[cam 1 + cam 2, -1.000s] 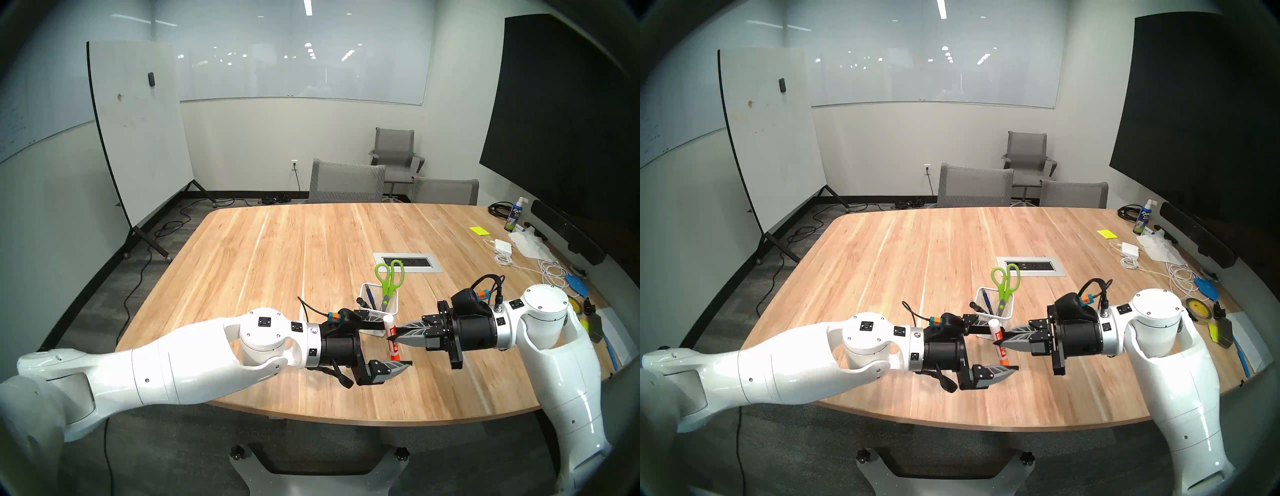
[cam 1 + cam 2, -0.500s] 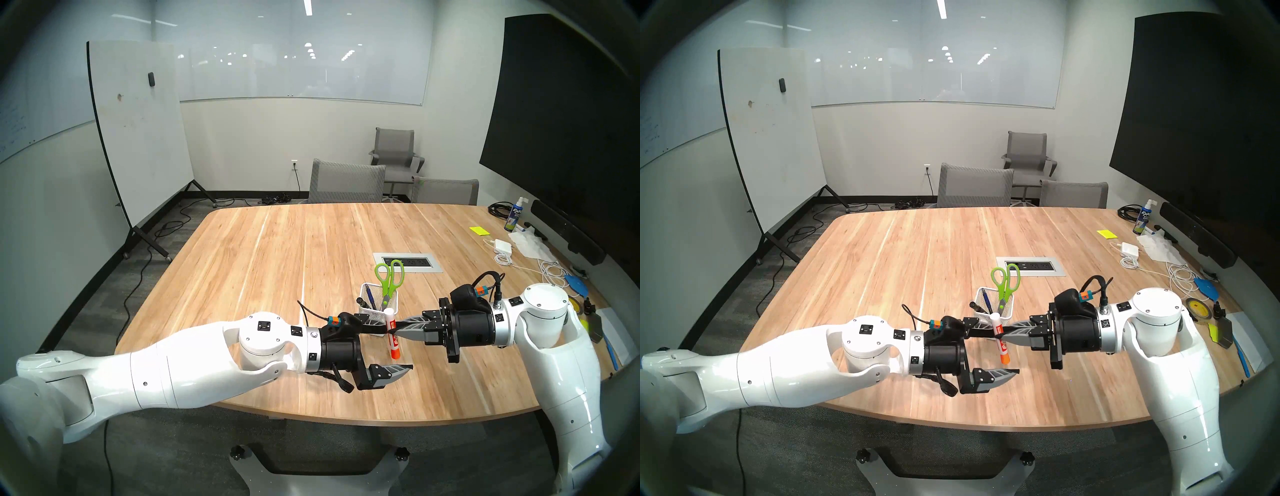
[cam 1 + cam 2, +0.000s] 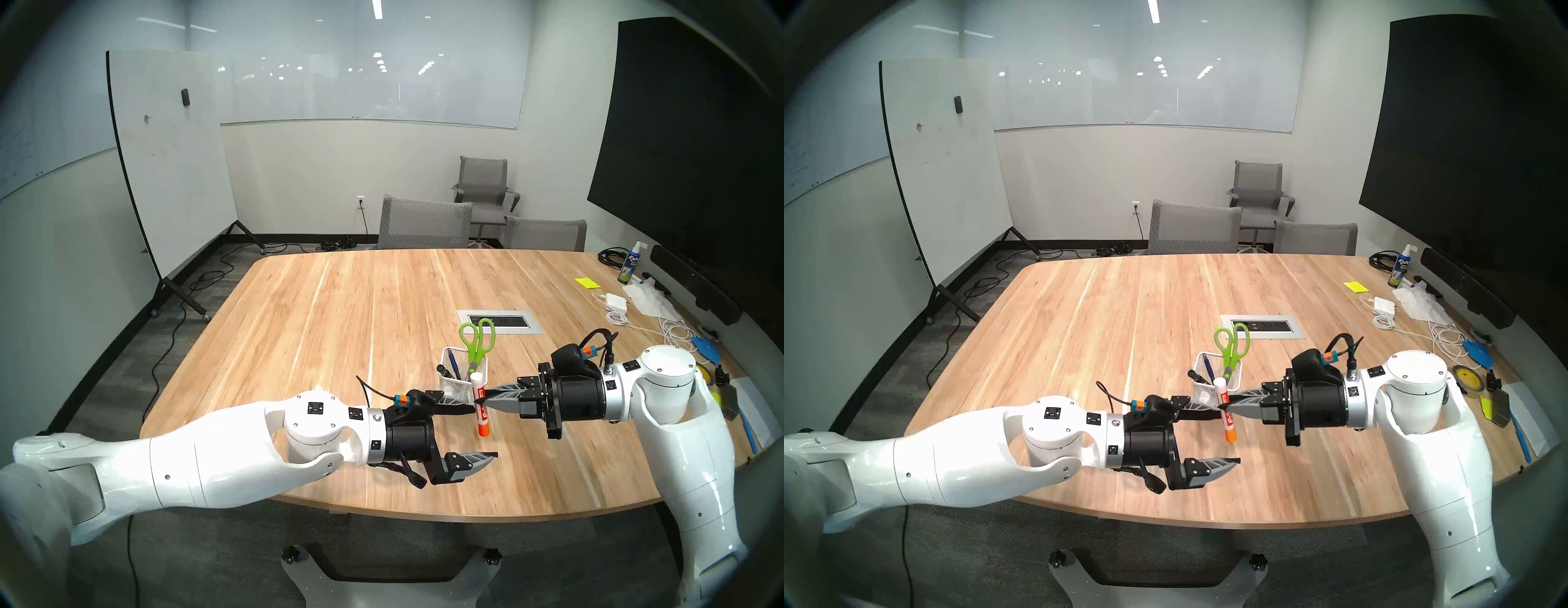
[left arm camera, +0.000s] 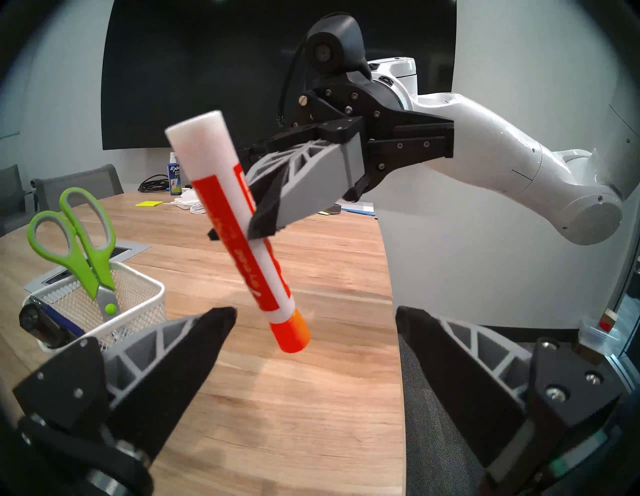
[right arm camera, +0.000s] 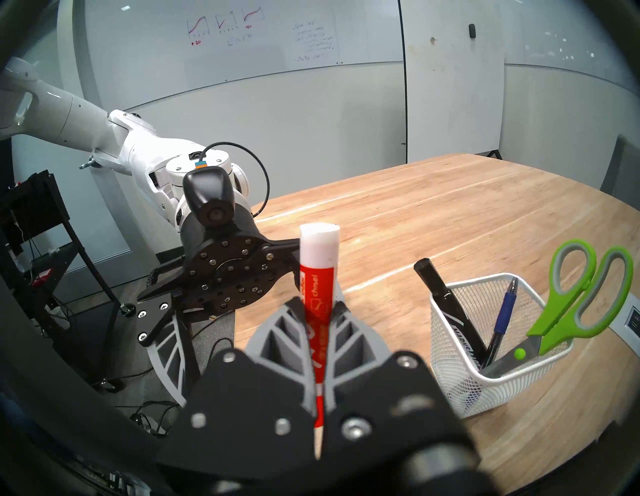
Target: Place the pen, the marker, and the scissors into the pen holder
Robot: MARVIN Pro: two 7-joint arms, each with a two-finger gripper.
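above the tabletop (image 3: 322,322), the left gripper (image 3: 483,433) now sits further left, jaws spread; the right gripper (image 3: 478,401) clamps the red marker (image 3: 481,409), now steeper.

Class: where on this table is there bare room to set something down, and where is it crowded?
Free: the table left of the pen holder, and behind the power outlet panel. Crowded: the right edge, with cables.

It was an office meeting room: a wooden conference table (image 3: 339,322), grey chairs (image 3: 424,223), whiteboards (image 3: 169,161) and a wall screen (image 3: 695,148).
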